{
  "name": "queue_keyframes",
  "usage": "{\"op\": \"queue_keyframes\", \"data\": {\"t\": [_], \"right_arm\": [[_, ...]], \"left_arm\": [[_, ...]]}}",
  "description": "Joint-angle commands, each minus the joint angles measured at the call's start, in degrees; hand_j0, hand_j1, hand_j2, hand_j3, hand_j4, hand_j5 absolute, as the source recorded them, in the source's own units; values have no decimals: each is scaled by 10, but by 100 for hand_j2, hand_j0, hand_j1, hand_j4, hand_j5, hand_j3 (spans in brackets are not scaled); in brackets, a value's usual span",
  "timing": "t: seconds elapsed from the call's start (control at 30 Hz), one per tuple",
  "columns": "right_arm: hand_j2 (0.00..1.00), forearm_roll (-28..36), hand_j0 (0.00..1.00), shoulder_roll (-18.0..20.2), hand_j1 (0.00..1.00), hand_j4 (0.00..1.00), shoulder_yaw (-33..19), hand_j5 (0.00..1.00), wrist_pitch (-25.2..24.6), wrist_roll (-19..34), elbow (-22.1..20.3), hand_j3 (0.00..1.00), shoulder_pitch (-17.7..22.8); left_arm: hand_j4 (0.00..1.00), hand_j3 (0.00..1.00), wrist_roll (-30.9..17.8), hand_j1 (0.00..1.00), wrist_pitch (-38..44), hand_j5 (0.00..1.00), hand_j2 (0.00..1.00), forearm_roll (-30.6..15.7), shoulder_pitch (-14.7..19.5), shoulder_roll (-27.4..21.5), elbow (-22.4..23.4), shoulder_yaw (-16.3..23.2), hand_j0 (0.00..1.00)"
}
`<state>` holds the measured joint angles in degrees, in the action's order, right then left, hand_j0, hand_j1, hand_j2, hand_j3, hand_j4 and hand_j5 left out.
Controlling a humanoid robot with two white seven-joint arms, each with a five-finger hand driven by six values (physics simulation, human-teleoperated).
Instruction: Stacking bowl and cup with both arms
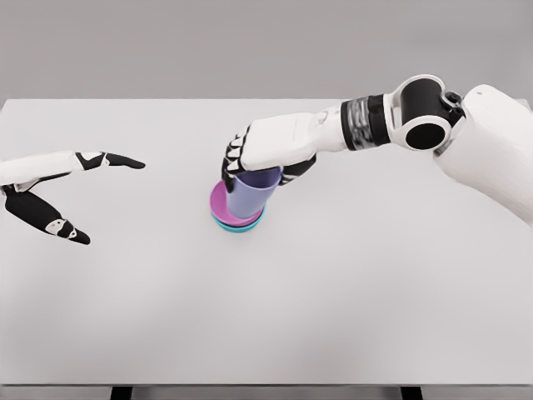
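The cup (pixel 252 193), pinched at its rim by my right hand (pixel 265 154), sits in the bowl (pixel 220 202) near the bench (pixel 333 292) centre, so I should release gently, left hand (pixel 58 187) spread at nine o'clock.

Both arms wear smooth white shells with black joints. The right arm (pixel 466 133) has a bulky rounded upper casing, a black-and-white ringed joint and a grey banded wrist cuff (metallic-looking). The right hand (pixel 268 150) and left hand (pixel 58 187) are white — fingers tipped and jointed in black.
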<state>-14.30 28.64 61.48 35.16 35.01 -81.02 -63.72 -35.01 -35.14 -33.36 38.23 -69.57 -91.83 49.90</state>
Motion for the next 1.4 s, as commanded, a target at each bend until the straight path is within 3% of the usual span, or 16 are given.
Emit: {"op": "queue_keyframes", "data": {"t": [0.0,0.57,0.63,0.67,0.83,0.97,1.13,1.23,1.3,1.37], "right_arm": [[66,3,66,-1,66,66,1,66,-2,0,4,66,0],[67,1,67,-35,67,67,1,67,-2,0,45,67,-3],[77,-7,77,-35,77,77,2,77,-2,0,45,77,-3],[98,-20,98,-34,98,98,2,98,-2,0,42,98,-3],[100,-24,100,-32,100,100,0,100,-2,0,38,100,-4],[100,-18,100,-24,100,100,-18,100,-2,0,-12,100,-6],[100,45,100,53,100,100,-108,100,-2,0,-53,100,5],[100,55,100,172,100,100,-181,100,-2,0,-44,100,83],[100,56,100,220,100,100,-230,100,-2,0,-20,100,150],[100,56,100,234,100,100,-268,100,-2,0,16,100,203]], "left_arm": [[100,100,0,100,1,100,100,-5,0,0,0,-1,100],[100,100,0,100,1,100,100,-5,0,-1,-1,-1,100],[100,100,0,100,1,100,100,-5,0,0,-1,-1,100],[100,100,0,100,1,100,100,-5,0,0,-1,-1,100],[100,100,0,100,1,100,100,-5,0,0,-1,-1,100],[100,100,0,100,1,100,100,-5,0,0,-1,0,100],[100,100,0,100,1,100,100,-5,0,0,-1,-1,100],[100,100,0,100,1,100,100,-5,0,0,0,-1,100],[100,100,0,100,1,100,100,-5,0,2,0,-1,100],[100,100,0,100,1,100,100,-4,0,7,0,-1,100]]}}
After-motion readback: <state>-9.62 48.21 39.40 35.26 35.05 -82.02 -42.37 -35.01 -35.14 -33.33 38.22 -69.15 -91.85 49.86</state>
